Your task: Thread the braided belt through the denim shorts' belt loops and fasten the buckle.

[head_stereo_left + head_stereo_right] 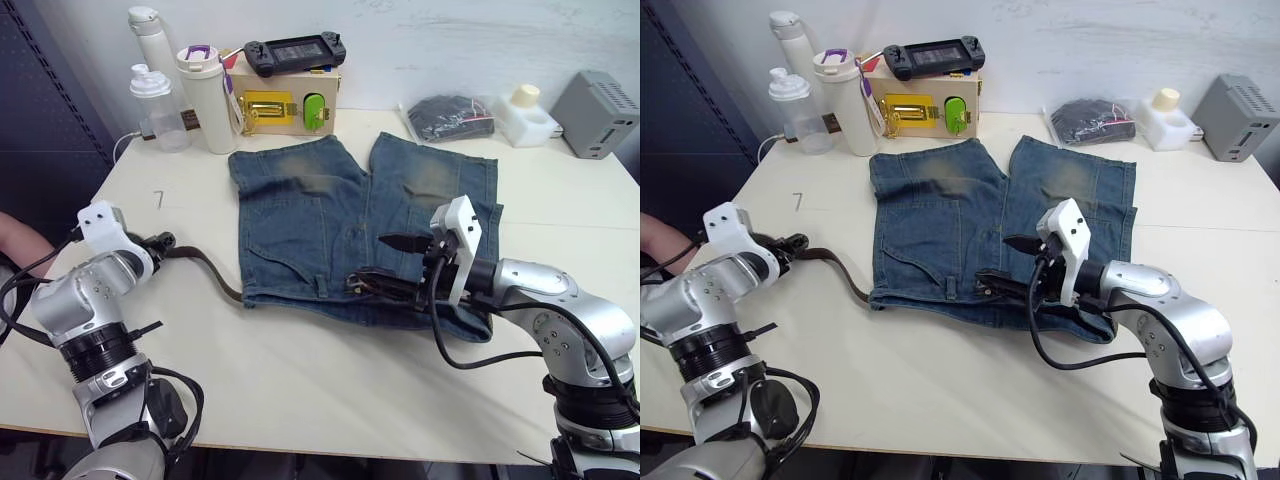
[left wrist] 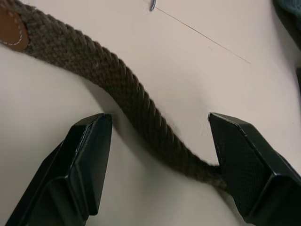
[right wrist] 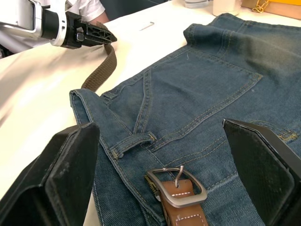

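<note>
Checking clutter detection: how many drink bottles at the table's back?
3, clustered at the table's far left corner: tall white flask, clear plastic shaker, white tumbler with purple lid loop. More may hide behind them.

Far edge of table, left to right: white flask, clear shaker bottle, white tumbler w/ purple lid, cardboard box w/ game controller on top, black pouch, small white bottle, grey device.

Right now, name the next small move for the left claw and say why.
Probably close the left claw on the braided belt. Its fingers stand open on either side of the strap, which lies loose on the table, while the buckle already rests on the denim shorts.
</note>
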Controlling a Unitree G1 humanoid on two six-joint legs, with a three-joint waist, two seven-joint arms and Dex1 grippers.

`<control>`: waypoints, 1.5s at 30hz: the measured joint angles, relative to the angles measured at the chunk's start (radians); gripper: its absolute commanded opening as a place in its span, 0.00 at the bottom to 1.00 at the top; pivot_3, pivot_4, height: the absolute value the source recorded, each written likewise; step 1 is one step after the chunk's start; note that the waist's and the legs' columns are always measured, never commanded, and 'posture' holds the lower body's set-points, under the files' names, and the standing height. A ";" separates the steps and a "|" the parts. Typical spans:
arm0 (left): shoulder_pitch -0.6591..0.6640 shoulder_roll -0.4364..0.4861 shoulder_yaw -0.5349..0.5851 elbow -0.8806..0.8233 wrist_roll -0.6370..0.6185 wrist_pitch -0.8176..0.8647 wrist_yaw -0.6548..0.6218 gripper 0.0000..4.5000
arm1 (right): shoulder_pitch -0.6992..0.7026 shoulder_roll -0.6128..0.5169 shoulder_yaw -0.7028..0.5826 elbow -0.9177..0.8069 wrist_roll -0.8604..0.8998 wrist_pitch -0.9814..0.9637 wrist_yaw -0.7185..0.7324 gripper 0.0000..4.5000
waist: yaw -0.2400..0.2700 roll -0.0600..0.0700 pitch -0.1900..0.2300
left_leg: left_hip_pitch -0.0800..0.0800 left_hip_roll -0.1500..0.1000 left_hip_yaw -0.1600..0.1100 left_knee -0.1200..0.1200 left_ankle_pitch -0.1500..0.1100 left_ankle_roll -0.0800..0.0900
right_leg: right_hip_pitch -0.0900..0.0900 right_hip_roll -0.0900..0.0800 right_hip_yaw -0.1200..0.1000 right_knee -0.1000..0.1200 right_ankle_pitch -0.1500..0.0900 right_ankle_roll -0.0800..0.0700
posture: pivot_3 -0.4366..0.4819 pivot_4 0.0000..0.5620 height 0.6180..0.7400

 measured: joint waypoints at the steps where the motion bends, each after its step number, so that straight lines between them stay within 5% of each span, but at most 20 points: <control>1: 0.001 0.001 -0.006 0.010 0.001 -0.016 0.000 0.61 | 0.003 0.000 0.000 -0.005 0.005 0.000 -0.001 1.00 | 0.000 0.000 0.000 | 0.000 0.000 0.000 0.000 0.000 0.000 | 0.000 0.000 0.000 0.000 0.000 0.000 | 0.48 0.27 0.22; 7: 0.026 0.013 -0.019 0.037 -0.005 -0.067 -0.002 0.01 | 0.010 -0.017 0.000 -0.023 0.036 -0.004 0.021 1.00 | 0.002 0.000 0.000 | 0.001 0.000 0.000 0.000 0.000 0.000 | 0.001 0.000 0.000 0.000 0.000 0.000 | 0.48 0.27 0.22; 11: 0.063 0.039 -0.070 0.037 -0.008 -0.128 -0.039 0.01 | 0.009 -0.044 0.008 -0.019 0.031 -0.029 0.045 1.00 | 0.001 0.000 0.000 | 0.001 0.000 0.000 0.000 0.000 0.000 | 0.001 0.000 0.000 0.000 0.000 0.000 | 0.48 0.27 0.22; 17: 0.185 0.131 -0.290 -0.140 0.017 -0.489 -0.253 0.01 | 0.002 -0.052 0.026 -0.013 0.022 -0.056 0.055 1.00 | 0.000 -0.003 0.003 | 0.000 0.000 0.000 -0.001 0.000 0.000 | 0.001 -0.001 -0.001 -0.004 0.000 0.000 | 0.48 0.27 0.22; 25: 0.374 0.431 -0.660 -0.404 0.251 -0.990 -0.553 0.01 | -0.016 -0.123 0.120 -0.008 -0.180 -0.244 0.059 1.00 | -0.002 0.007 0.009 | 0.000 0.001 0.009 -0.004 0.000 0.001 | 0.000 -0.004 0.000 -0.009 0.000 0.000 | 0.48 0.27 0.22; 34: 0.347 0.413 -0.743 -0.405 0.291 -1.106 -0.642 0.01 | -0.085 -0.188 0.353 0.033 -0.630 -0.745 0.084 1.00 | -0.001 0.008 0.016 | -0.001 0.001 0.010 -0.004 0.001 0.002 | -0.003 -0.003 0.000 -0.007 0.000 0.000 | 0.48 0.27 0.22; 45: 0.312 0.348 -0.740 -0.398 0.291 -1.088 -0.651 0.01 | -0.041 -0.105 0.416 0.037 -0.704 -0.782 0.108 1.00 | 0.000 0.006 0.018 | -0.001 0.001 0.009 -0.004 0.001 0.002 | -0.004 -0.002 0.000 -0.005 0.000 0.000 | 0.48 0.27 0.22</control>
